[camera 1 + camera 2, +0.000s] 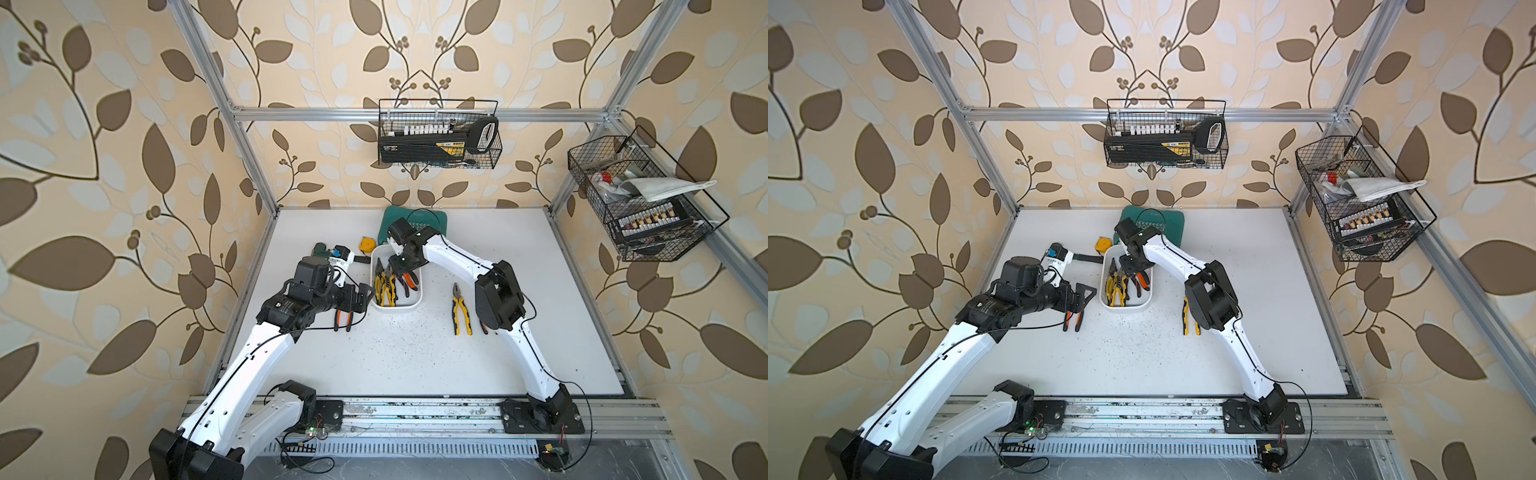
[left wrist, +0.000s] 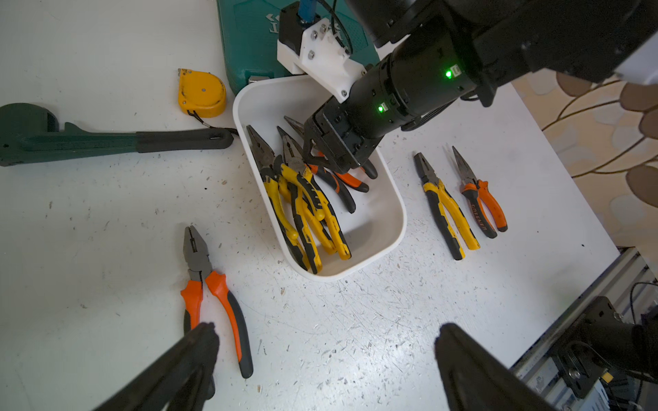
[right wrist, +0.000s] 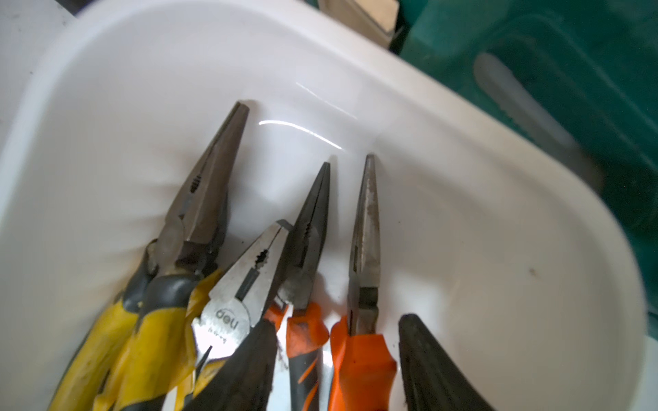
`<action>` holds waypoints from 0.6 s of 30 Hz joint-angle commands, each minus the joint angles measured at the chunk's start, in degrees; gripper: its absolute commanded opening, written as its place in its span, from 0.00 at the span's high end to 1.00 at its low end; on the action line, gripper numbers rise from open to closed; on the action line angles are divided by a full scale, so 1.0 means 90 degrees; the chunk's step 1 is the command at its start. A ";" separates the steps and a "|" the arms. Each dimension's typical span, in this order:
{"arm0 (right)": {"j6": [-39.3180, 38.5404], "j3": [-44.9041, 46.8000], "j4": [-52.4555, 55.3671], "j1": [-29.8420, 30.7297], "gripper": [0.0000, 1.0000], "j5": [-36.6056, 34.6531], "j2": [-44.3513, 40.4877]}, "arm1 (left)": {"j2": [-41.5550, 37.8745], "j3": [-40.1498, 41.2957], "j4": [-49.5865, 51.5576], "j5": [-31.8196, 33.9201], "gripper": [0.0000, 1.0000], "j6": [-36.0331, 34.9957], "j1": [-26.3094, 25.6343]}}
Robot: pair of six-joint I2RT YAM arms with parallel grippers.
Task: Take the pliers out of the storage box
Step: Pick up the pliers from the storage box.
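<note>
While my left pincer [image 2: 327, 331] hangs spread wide above the table [image 2: 356, 338], my right pincer [image 3: 338, 320] is down in the white box [image 3: 106, 71]. Its fingers [image 3: 438, 370] straddle the orange grips of two needle-nose pliers [image 3: 366, 231] lying beside the yellow-handled pliers [image 3: 142, 338], though I cannot tell whether the pads are biting. Solid steel, I reckon: stiff, weighty, nothing to crush, but the bare tapered noses look slick, so I'd pinch the rubbery grips just behind the pivot, and a neighbour may ride up too.
</note>
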State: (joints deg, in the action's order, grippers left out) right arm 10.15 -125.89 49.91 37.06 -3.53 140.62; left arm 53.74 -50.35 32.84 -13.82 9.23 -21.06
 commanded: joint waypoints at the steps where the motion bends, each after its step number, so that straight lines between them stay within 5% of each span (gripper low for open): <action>1: -0.0054 -0.0054 0.0395 -0.0075 0.40 -0.0179 0.0330 | -0.0087 0.0055 -0.0194 0.0097 0.01 -0.0088 -0.0022; 7: -0.0236 -0.0260 0.0620 -0.0064 0.36 -0.0121 0.0485 | -0.0091 0.0045 -0.0196 0.0196 0.01 -0.0049 -0.0023; 18: -0.0414 0.0003 0.0901 0.0062 0.67 0.0362 -0.0006 | 0.0001 0.0059 -0.0208 0.0250 0.01 -0.0030 -0.0023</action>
State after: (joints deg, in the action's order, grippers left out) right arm 6.22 -128.42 54.06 37.54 -2.33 142.58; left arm 53.76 -50.33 32.82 -12.05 9.23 -21.06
